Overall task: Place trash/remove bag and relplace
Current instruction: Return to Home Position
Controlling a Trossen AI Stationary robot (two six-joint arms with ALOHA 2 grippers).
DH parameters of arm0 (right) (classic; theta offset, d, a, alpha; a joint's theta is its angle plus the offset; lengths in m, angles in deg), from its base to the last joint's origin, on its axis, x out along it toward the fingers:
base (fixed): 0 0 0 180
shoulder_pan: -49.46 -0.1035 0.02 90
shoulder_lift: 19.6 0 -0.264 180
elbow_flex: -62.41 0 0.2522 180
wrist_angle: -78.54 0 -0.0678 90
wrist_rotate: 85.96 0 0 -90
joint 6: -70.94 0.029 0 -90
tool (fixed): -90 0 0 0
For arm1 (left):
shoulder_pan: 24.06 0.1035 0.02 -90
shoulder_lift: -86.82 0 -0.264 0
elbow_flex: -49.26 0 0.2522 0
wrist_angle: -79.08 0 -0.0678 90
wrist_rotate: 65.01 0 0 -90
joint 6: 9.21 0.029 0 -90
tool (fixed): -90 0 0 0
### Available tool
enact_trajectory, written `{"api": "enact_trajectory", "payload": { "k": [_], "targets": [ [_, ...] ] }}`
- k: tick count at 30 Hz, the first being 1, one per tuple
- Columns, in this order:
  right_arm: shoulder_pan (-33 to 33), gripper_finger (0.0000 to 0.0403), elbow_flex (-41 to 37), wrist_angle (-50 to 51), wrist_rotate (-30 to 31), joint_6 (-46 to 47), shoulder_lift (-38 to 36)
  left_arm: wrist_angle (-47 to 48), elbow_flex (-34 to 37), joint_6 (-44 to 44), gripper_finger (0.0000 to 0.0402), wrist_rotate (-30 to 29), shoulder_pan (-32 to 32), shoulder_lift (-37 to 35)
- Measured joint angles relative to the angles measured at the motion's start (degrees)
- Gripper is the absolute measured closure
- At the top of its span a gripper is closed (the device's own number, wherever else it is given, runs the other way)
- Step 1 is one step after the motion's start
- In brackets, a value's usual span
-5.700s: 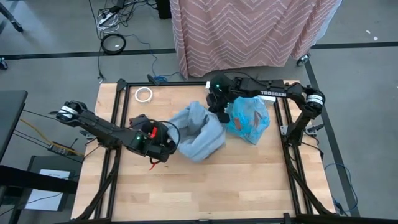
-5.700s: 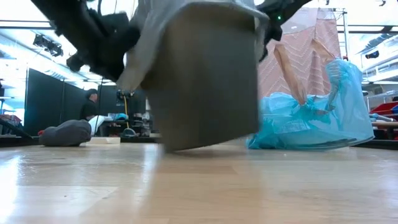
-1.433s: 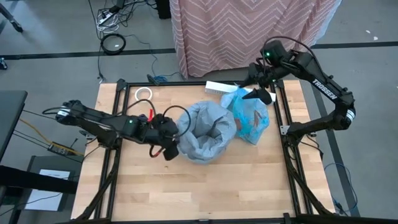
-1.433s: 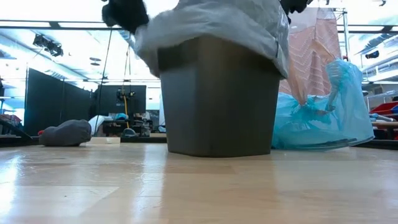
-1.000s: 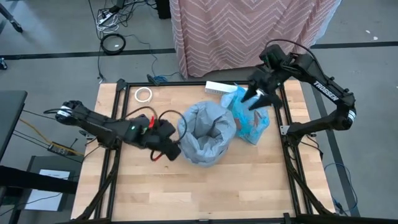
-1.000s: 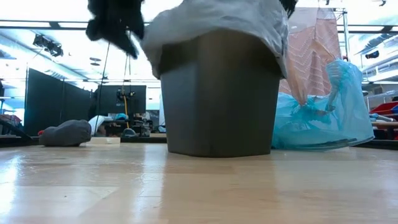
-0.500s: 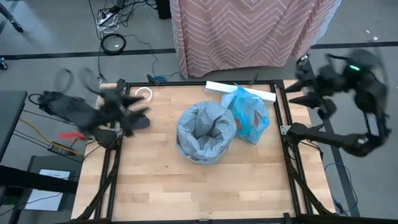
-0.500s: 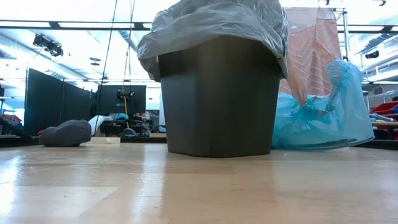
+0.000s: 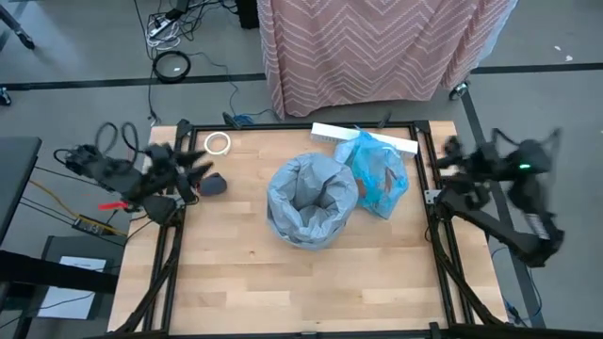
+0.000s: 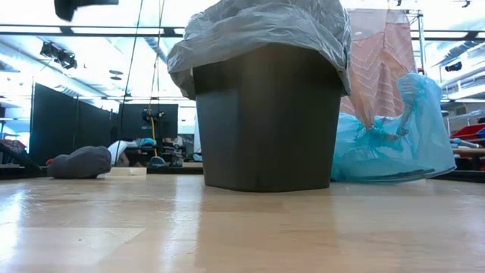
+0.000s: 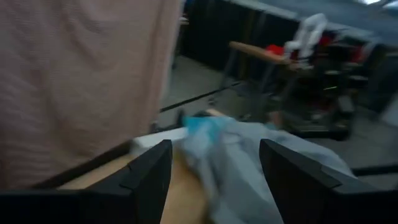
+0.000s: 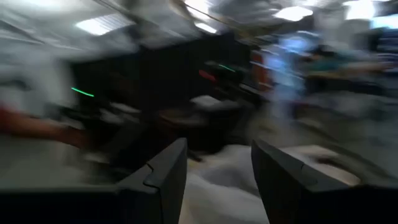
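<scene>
Trash, seemingly brown scraps though the view through the plastic is poor, is held inside a blue bag that is set on the bench just beside the black bin, on the side toward the right arm. The bin is stood upright near the middle of the bench and is lined with a grey bag, whose edge is folded out over the rim. A white strip is laid behind the bin, against the bench's far edge, with a striped cloth hung beyond it. A white tape ring and a dark grey-blue lump are found well apart from the bin, on the left arm's side. The left claw is held above the bench edge near that lump, released and gripping nothing. The right claw is held off the bench on the far side of the blue bag from the bin, likewise spread and empty.
</scene>
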Motion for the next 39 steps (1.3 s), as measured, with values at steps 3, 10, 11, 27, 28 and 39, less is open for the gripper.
{"api": "enact_trajectory", "payload": {
  "k": [3,10,11,27,28,39],
  "targets": [
    [-0.5,0.0231,-14.1,-25.3,-10.1,14.9,-4.3,-14.7,9.2,5.0,0.0152,4.4,0.0,-3.0],
    [-2.2,0.0232,-33.9,-65.7,-13.8,37.6,-8.0,-37.4,28.7,7.3,0.0155,14.5,0.0,-6.4],
    [-2.5,0.0231,-35.2,-69.4,-14.5,38.8,-8.3,-38.9,30.7,7.1,0.0156,15.2,-0.1,-7.0],
    [-3.8,0.0233,-44.7,-53.6,-18.4,20.9,-8.0,-38.8,45.4,6.8,0.0194,14.9,-6.0,-12.9],
    [-4.1,0.0232,-44.7,-48.7,-16.6,17.3,-8.0,-38.6,45.4,7.0,0.0197,14.4,-6.3,-12.9],
    [-7.0,0.0232,-44.7,-29.4,-9.2,-0.6,-8.1,-38.9,45.4,9.7,0.0218,9.1,-7.1,-12.9]
  ]
}}
